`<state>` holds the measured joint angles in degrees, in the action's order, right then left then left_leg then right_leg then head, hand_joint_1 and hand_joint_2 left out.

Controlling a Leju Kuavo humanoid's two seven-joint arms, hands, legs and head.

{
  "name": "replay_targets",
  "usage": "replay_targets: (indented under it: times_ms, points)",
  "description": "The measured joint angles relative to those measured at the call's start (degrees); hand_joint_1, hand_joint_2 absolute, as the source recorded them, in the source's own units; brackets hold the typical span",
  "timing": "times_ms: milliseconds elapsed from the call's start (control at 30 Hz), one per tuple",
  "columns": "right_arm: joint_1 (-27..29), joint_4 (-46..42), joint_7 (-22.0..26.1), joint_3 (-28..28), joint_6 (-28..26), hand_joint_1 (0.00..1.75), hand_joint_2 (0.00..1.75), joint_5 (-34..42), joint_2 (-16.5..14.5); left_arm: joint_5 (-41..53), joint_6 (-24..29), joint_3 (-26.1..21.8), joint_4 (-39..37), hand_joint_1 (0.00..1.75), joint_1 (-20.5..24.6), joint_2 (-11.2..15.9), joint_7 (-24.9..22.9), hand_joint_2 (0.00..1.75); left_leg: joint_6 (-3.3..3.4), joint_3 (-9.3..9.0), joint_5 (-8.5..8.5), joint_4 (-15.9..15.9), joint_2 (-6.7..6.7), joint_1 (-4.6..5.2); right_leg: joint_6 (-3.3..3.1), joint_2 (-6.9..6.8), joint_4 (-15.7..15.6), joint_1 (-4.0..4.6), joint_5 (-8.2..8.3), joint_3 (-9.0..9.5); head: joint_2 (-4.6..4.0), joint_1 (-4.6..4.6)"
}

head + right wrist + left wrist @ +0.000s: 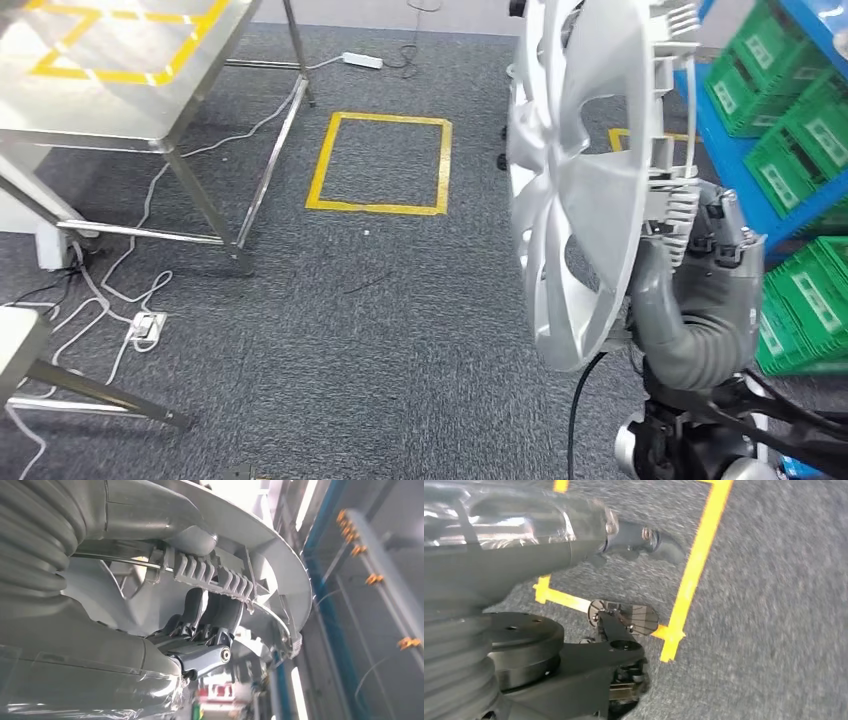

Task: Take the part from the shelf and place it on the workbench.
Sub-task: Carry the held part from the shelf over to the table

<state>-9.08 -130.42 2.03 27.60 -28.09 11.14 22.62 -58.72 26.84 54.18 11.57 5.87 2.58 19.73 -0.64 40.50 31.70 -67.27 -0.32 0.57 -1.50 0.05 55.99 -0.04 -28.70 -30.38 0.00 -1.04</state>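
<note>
The part is a silver wheel cover [580, 190] with curved spokes, standing upright on edge in the air at the right of the head view. My right hand [715, 240] grips its rim from behind. In the right wrist view the dark fingers [212, 610] curl over the ribbed clips of the wheel cover's rim [260, 545]. The workbench [110, 90], a steel table with yellow tape lines on top, stands at the far left. My left hand [639, 535] hangs over the grey carpet and holds nothing.
A blue shelf [735, 150] with green crates [800, 120] stands close on the right. A yellow tape square [380, 165] marks the carpet to the right of the workbench. White cables and a power strip [362, 60] lie around the table legs [265, 170].
</note>
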Motion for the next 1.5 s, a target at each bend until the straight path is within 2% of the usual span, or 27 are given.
replay_targets:
  times_ms: [67,100,167,200,267,300,367,433,500,567,600,633,667,700,767,833,900,967,1033,1100,1133,1167,1233,1300,1333,1433,1500]
  points:
    - [-0.16,-0.61,-0.38,-0.96,0.16,1.75,1.75,0.51,0.22,0.16,0.07,-0.90,-0.03,0.00,-0.02,-0.03,-0.71,1.75,-0.85,2.85,2.18,-5.90,0.44,-0.83,0.10,-1.71,0.04,-0.05,-0.12,0.04,0.00,0.29]
    - [-0.17,-0.77,-0.47,-1.33,0.20,1.75,1.75,0.60,0.27,0.32,0.07,-1.26,-0.04,0.00,-0.08,-0.04,-0.88,1.75,-1.27,3.13,1.84,-6.55,0.52,-1.21,0.29,-2.49,0.12,-0.15,-0.26,0.06,0.00,0.38]
    - [-0.24,-1.12,-0.63,-2.00,0.20,1.75,1.75,0.62,0.43,0.70,0.07,-1.86,-0.10,0.00,-0.18,-0.05,-1.01,1.75,-2.01,0.33,-1.41,-1.62,1.82,-1.74,0.89,-3.80,0.55,-0.44,-0.75,0.19,0.00,0.56]
    - [-0.32,-1.36,-0.71,-2.31,0.20,1.75,1.75,0.54,0.55,0.86,0.06,-2.08,-0.13,0.00,-0.16,-0.06,-1.03,1.75,-2.31,-1.76,-2.76,1.91,3.56,-1.62,1.32,-4.33,0.87,-0.48,-1.11,0.25,0.00,0.75]
    - [-0.67,-1.86,-0.90,-2.78,0.23,1.75,1.75,0.33,0.85,1.08,0.04,-2.48,-0.17,0.00,-0.11,-0.07,-0.89,1.75,-1.75,-4.43,-3.97,6.71,6.16,-1.26,2.14,-5.26,1.62,-0.38,-1.85,0.41,0.00,0.98]
    - [-0.83,-2.08,-0.98,-2.96,0.31,1.75,1.75,0.27,1.02,1.11,0.03,-2.67,-0.18,0.00,-0.10,-0.05,-0.78,1.75,-1.17,-4.55,-3.62,7.02,6.36,-0.96,2.42,-5.70,1.76,-0.31,-2.06,0.51,0.00,0.96]
    - [-1.12,-2.39,-1.08,-3.30,0.68,1.75,1.75,0.30,1.30,1.12,0.02,-3.05,-0.24,0.00,-0.13,0.07,-0.43,1.75,0.12,-4.48,-3.59,7.12,4.84,-0.87,2.87,-6.57,1.77,-0.51,-2.48,0.87,0.00,0.65]
    - [-1.23,-2.59,-1.05,-3.53,1.15,1.75,1.75,0.52,1.46,1.06,0.02,-3.31,-0.28,0.00,-0.06,0.20,0.04,1.75,0.94,-4.59,-3.66,7.22,3.21,-0.88,3.27,-5.02,3.57,-0.89,-4.24,0.48,0.00,0.37]
    - [-1.22,-2.74,-0.99,-3.64,1.48,1.75,1.75,0.78,1.65,0.95,0.02,-3.54,-0.30,0.00,0.11,0.27,0.38,1.75,1.50,-4.66,-3.76,7.26,1.85,-0.89,3.37,-2.10,8.32,-1.02,-7.18,-1.45,0.00,-0.01]
    - [-1.16,-2.78,-0.88,-3.65,1.72,1.75,1.75,0.99,1.79,0.86,0.02,-3.75,-0.30,0.00,0.23,0.28,0.50,1.75,1.80,-4.67,-3.81,7.24,0.50,-0.71,3.23,-0.76,14.87,-0.92,-9.79,-4.66,0.00,-0.54]
    - [-1.14,-2.77,-0.79,-3.65,1.83,1.75,1.75,1.15,1.84,0.83,0.02,-3.87,-0.31,0.00,0.23,0.28,0.51,1.75,1.90,-4.69,-3.84,7.23,-0.30,-0.56,3.06,-0.49,17.37,-0.87,-10.31,-6.03,0.00,-0.79]
    - [-1.13,-2.76,-0.69,-3.64,1.93,1.75,1.75,1.35,1.88,0.79,0.02,-4.00,-0.32,0.00,0.22,0.28,0.52,1.75,1.99,-4.75,-3.86,7.23,-1.25,-0.39,2.79,-0.29,18.79,-0.80,-10.04,-7.00,0.00,-0.99]
    - [-1.13,-2.74,-0.60,-3.64,2.03,1.75,1.75,1.54,1.92,0.74,0.02,-4.13,-0.34,0.00,0.20,0.28,0.51,1.75,2.05,-4.84,-3.89,7.22,-2.19,-0.24,2.40,-0.08,17.93,-0.68,-8.58,-6.98,0.00,-1.09]
    - [-1.15,-2.74,-0.51,-3.65,2.15,1.75,1.75,1.71,1.96,0.68,0.02,-4.28,-0.35,0.00,0.19,0.27,0.51,1.75,2.08,-4.96,-3.90,7.22,-3.09,-0.14,1.92,0.37,15.02,-0.51,-6.22,-6.05,0.00,-1.12]
    - [-1.22,-2.74,-0.34,-3.66,2.39,1.75,1.75,1.87,2.04,0.59,-0.02,-4.51,-0.37,0.00,0.20,0.21,0.50,1.75,2.01,-4.96,-3.98,7.20,-4.71,-0.12,0.99,2.95,7.67,-0.20,-1.94,-3.45,0.00,-1.06]
    - [-1.36,-2.74,-0.18,-3.64,2.65,1.75,1.75,1.97,2.09,0.58,-0.07,-4.66,-0.37,0.00,0.18,0.07,0.42,1.75,1.58,-4.42,-4.28,7.18,-6.01,-0.38,0.59,4.76,3.77,-0.01,-0.74,-2.07,0.00,-1.07]
    - [-1.62,-2.73,-0.08,-3.60,2.92,1.75,1.75,2.03,2.09,0.60,-0.14,-4.74,-0.38,0.00,0.02,-0.03,0.28,1.75,0.89,-3.88,-4.67,7.32,-6.99,-0.59,0.55,3.91,2.76,0.03,-0.77,-1.78,0.00,-1.21]
    - [-1.83,-2.75,-0.02,-3.56,3.21,1.75,1.75,2.05,2.07,0.64,-0.17,-4.84,-0.40,0.00,-0.16,-0.01,0.16,1.75,0.40,-3.16,-3.73,6.29,-3.95,-0.31,0.42,2.48,1.59,-0.16,-0.30,-1.29,0.00,-0.95]
    - [-1.87,-2.82,0.04,-3.55,3.44,1.75,1.75,2.05,2.05,0.72,-0.17,-4.90,-0.40,0.00,-0.12,0.00,0.10,1.75,-0.08,-0.89,-0.64,1.55,0.14,-0.31,0.29,0.89,0.79,-0.28,0.07,-0.88,0.00,-0.34]
    - [-1.80,-2.85,0.07,-3.54,3.53,1.75,1.75,2.06,2.03,0.78,-0.17,-4.93,-0.40,0.00,-0.03,0.00,0.09,1.75,-0.79,2.13,2.14,-4.72,0.66,-0.90,0.29,-0.72,0.75,-0.30,0.04,-0.84,0.00,0.18]
    - [-1.76,-2.84,0.07,-3.54,3.56,1.75,1.75,2.06,2.02,0.78,-0.17,-4.94,-0.40,0.00,-0.05,0.00,0.08,1.75,-1.14,2.83,2.32,-6.27,0.58,-1.17,0.37,-1.52,0.80,-0.35,-0.04,-0.83,0.00,0.35]
    - [-1.74,-2.83,0.07,-3.53,3.60,1.75,1.75,2.07,2.00,0.78,-0.17,-4.95,-0.40,0.00,-0.10,0.02,0.08,1.75,-1.45,2.44,1.44,-5.74,0.63,-1.39,0.53,-2.26,0.90,-0.42,-0.15,-0.82,0.00,0.48]
    - [-1.73,-2.80,0.07,-3.52,3.74,1.75,1.75,2.07,1.98,0.78,-0.17,-4.96,-0.40,0.00,-0.14,0.12,0.08,1.75,-1.90,-1.19,-1.92,0.63,2.24,-1.56,1.09,-3.54,1.33,-0.60,-0.59,-0.71,0.00,0.67]
    - [-1.75,-2.81,0.07,-3.52,3.86,1.75,1.75,2.07,1.96,0.79,-0.17,-4.96,-0.39,0.00,-0.08,0.18,0.09,1.75,-1.47,-4.38,-3.61,6.29,4.83,-1.19,1.83,-4.47,1.86,-0.48,-1.15,-0.60,0.00,0.88]
    - [-1.77,-2.82,0.07,-3.52,3.90,1.75,1.75,2.08,1.96,0.80,-0.17,-4.96,-0.40,0.00,-0.07,0.19,0.09,1.75,-0.98,-4.86,-3.53,7.27,5.54,-0.94,2.14,-4.87,2.00,-0.38,-1.33,-0.51,0.00,0.86]
    - [-1.81,-2.84,0.09,-3.52,3.93,1.75,1.75,2.07,1.91,0.79,-0.17,-4.97,-0.44,0.00,-0.10,0.29,0.11,1.75,0.55,-4.79,-3.60,7.47,3.95,-0.68,2.89,-5.71,2.09,-0.56,-1.83,-0.16,0.00,0.66]
    - [-1.76,-2.86,0.12,-3.53,3.94,1.75,1.75,2.06,1.92,0.78,-0.17,-4.98,-0.44,0.00,0.01,0.34,0.15,1.75,1.25,-4.89,-3.80,7.63,2.58,-0.83,3.33,-3.82,4.75,-0.87,-3.95,-1.09,0.00,0.41]
